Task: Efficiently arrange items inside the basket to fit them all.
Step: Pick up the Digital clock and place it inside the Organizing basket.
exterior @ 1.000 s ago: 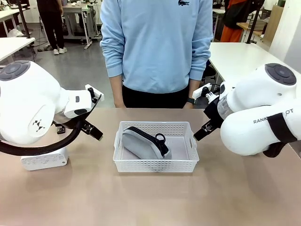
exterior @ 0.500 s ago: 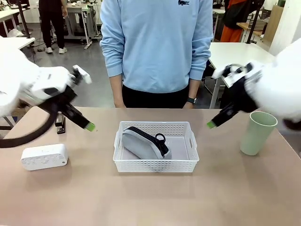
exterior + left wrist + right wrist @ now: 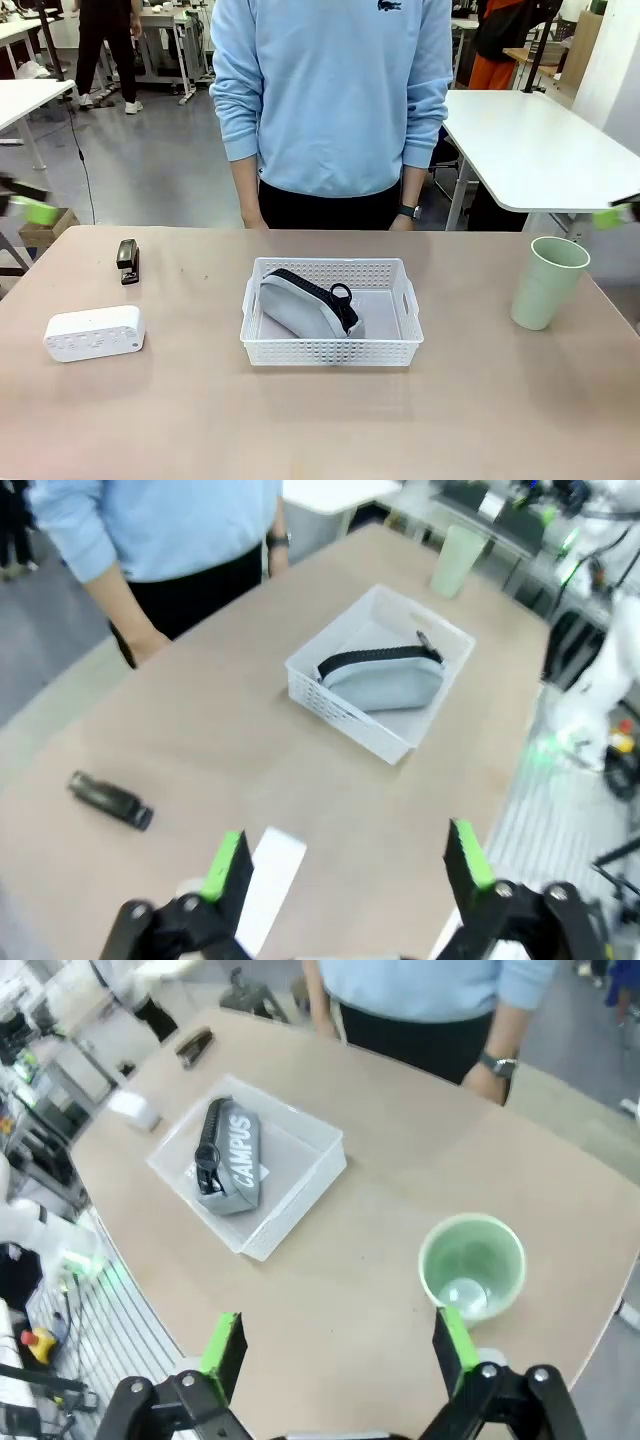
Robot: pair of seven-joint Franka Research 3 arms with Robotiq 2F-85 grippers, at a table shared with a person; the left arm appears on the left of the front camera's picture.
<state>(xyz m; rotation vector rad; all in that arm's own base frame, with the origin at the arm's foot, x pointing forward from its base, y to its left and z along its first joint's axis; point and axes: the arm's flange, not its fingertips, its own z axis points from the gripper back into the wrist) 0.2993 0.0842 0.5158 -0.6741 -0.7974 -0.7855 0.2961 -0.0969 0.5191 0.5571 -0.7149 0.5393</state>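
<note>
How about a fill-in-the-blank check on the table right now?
The basket holds one item, the ____. The cup stands upright at the robot's ____ of the basket. Of the items, the box lies nearest the ____. Both the left gripper and the right gripper are ____.
Missing: pouch; right; stapler; open.

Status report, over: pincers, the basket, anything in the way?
Left pincer open, empty; right pincer open, empty. Grey pouch lies in basket; white box, stapler, cup out on table. Nothing blocks the basket.
</note>
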